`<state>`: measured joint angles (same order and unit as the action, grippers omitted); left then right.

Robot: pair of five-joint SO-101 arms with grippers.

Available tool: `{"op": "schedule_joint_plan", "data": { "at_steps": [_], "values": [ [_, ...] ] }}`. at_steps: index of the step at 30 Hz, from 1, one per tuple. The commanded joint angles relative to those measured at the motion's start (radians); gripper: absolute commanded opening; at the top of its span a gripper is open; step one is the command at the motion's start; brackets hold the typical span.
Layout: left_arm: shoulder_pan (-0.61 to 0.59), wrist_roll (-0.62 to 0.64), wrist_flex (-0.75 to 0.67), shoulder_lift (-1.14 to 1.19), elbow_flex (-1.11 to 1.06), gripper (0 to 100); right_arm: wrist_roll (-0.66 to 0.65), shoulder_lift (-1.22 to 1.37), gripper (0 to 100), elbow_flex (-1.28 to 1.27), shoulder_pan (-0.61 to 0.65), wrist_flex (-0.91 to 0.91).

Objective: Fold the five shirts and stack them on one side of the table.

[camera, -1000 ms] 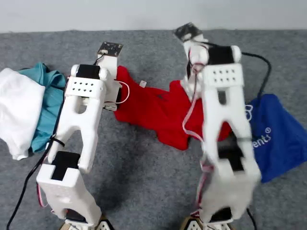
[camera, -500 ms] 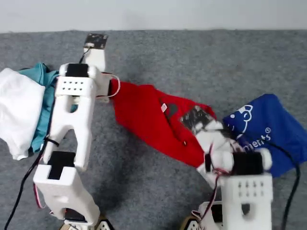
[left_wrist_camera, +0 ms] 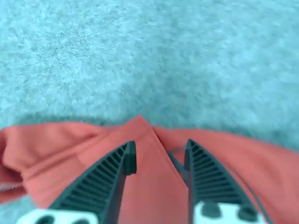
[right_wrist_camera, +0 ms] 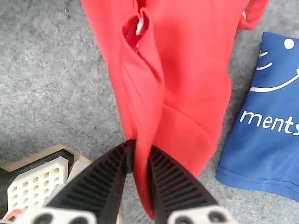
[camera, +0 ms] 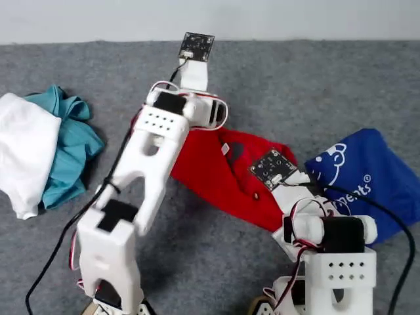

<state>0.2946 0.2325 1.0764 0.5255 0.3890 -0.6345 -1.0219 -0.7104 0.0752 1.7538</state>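
The red shirt [camera: 220,172] lies stretched across the middle of the grey table. My right gripper [right_wrist_camera: 138,150] is shut on a raised fold of the red shirt [right_wrist_camera: 187,70], near the table's front beside the blue shirt [right_wrist_camera: 261,121]. In the high view the right arm [camera: 331,252] stands at the front right, over the shirt's near end. My left gripper [left_wrist_camera: 161,151] hangs open over the far edge of the red shirt [left_wrist_camera: 70,144], one finger on each side of a pointed corner. The left arm [camera: 154,141] reaches from the front left to the shirt's far side.
A blue printed shirt [camera: 364,177] lies at the right, close beside the red one. A white shirt [camera: 23,154] and a teal shirt [camera: 69,147] are heaped at the left edge. Bare grey carpet [camera: 315,79] spreads along the back.
The right arm pulled back to the table's front, dragging the red shirt's end with it, then held. The left arm swung right from the shirt's left end to its far edge.
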Motion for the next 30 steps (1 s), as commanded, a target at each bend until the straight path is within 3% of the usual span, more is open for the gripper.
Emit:
{"op": "schedule_joint_plan", "data": {
  "at_steps": [1, 9, 13, 21, 30],
  "values": [
    [-0.006, 0.054, 0.077, 0.193, 0.289, 17, -0.008, -0.010, 1.0, 0.005, -0.016, 0.036],
    [-0.043, 0.054, 0.414, 0.689, 1.053, 14, -0.008, -0.012, 1.0, 0.005, -0.016, 0.035],
    [-0.058, 0.052, 0.457, 0.875, 1.290, 11, -0.008, -0.012, 1.0, 0.005, -0.016, 0.035],
    [-0.058, 0.052, 0.453, 0.875, 1.291, 1, -0.008, -0.012, 1.0, 0.005, -0.018, 0.035],
    [-0.064, -0.041, 0.649, 0.592, 1.291, 1, 0.034, -0.021, 1.0, 0.005, -0.018, 0.008]
  ]
}}
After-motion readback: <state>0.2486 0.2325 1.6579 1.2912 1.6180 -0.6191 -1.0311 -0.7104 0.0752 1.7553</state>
